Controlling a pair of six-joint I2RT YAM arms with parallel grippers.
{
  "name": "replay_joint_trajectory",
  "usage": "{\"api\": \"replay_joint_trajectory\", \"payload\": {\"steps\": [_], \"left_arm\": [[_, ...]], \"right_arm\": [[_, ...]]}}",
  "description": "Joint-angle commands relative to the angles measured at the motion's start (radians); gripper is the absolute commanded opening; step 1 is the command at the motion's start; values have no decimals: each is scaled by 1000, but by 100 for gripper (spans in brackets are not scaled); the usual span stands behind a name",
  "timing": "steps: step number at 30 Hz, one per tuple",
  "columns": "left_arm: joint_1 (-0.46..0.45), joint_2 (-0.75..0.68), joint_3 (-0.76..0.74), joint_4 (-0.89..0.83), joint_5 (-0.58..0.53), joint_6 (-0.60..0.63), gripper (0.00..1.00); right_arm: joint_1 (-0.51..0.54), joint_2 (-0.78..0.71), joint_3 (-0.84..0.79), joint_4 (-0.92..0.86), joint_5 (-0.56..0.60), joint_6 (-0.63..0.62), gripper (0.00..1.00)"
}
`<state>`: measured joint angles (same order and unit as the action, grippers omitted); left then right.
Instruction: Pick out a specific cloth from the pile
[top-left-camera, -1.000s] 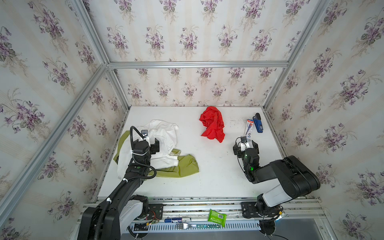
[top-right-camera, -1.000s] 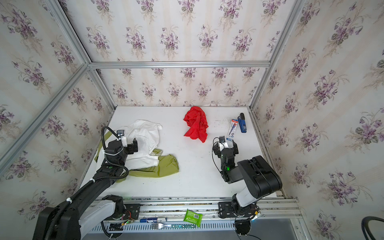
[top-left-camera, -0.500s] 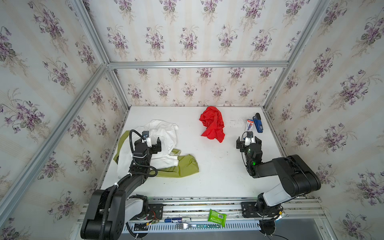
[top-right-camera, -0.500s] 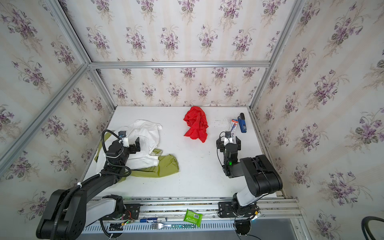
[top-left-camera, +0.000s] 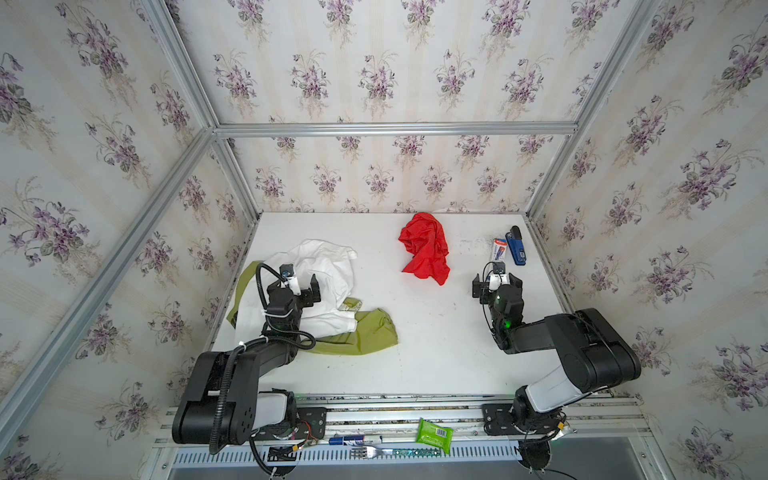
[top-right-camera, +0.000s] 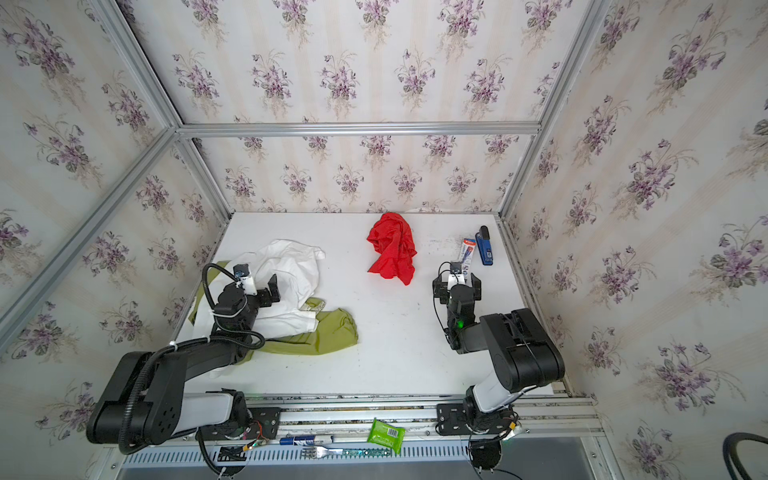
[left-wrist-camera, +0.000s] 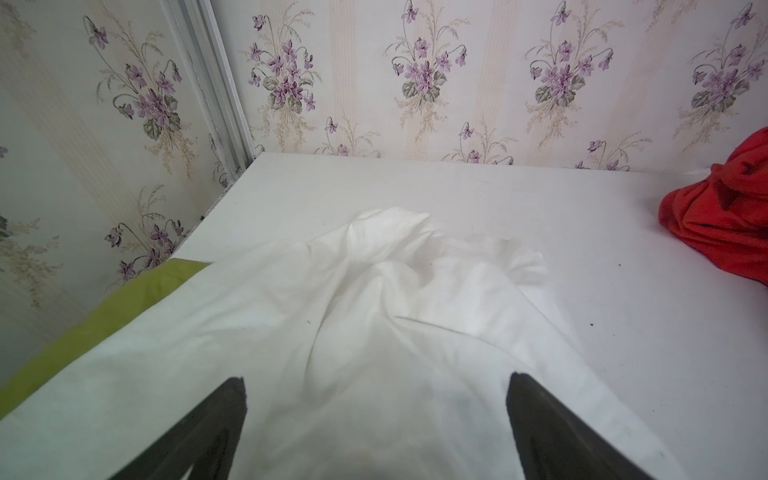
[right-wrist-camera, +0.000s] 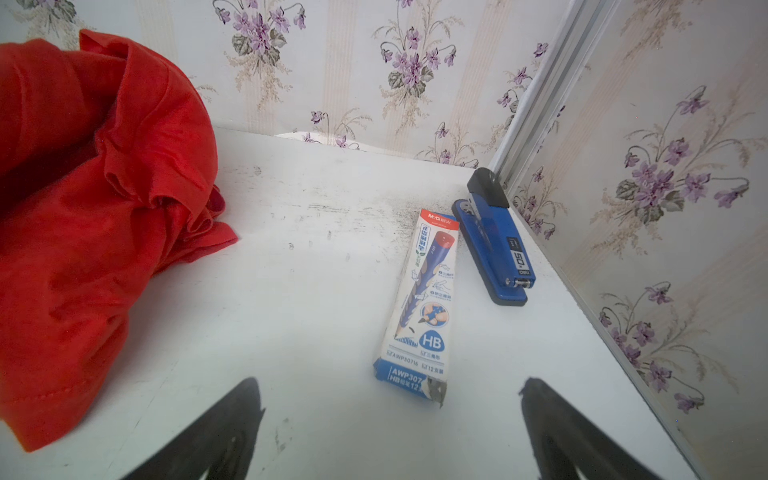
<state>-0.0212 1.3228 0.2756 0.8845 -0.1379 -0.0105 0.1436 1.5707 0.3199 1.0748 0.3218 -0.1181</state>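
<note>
The red cloth (top-left-camera: 426, 249) (top-right-camera: 392, 249) lies crumpled by itself at the back middle of the white table, apart from the pile. The pile is a white garment (top-left-camera: 328, 266) lying on an olive-green cloth (top-left-camera: 365, 332) at the left. My left gripper (top-left-camera: 301, 286) (left-wrist-camera: 376, 380) hovers low over the white garment (left-wrist-camera: 374, 311), open and holding nothing. My right gripper (top-left-camera: 496, 284) (right-wrist-camera: 390, 382) sits open and empty over bare table at the right. The red cloth (right-wrist-camera: 83, 208) lies to its left, a little farther back.
A pencil box (right-wrist-camera: 419, 307) and a blue stapler (right-wrist-camera: 494, 237) lie just beyond the right gripper, near the right wall. A green packet (top-left-camera: 434, 434), a battery (top-left-camera: 347, 439) and a fork (top-left-camera: 370, 452) rest on the front rail. Papered walls close in three sides.
The left gripper has come down a little. The right gripper has edged toward the back. Both stayed open; the cloths have not moved.
</note>
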Motion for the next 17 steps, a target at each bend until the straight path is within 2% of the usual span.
{"api": "replay_joint_trajectory", "payload": {"steps": [1, 4, 6, 7, 17], "left_arm": [[0, 3, 5, 51, -2, -5, 100], [1, 3, 5, 51, -2, -5, 100], [1, 3, 5, 51, -2, -5, 100], [1, 3, 6, 51, -2, -5, 99], [0, -2, 3, 51, -1, -4, 100]], "right_arm": [[-11, -8, 24, -52, -42, 23, 100], [-29, -8, 54, -111, -85, 33, 100], [-81, -6, 103, -226, -238, 46, 100], [-91, -6, 111, -241, -273, 47, 100], [-95, -18, 87, -205, -290, 44, 100]]}}
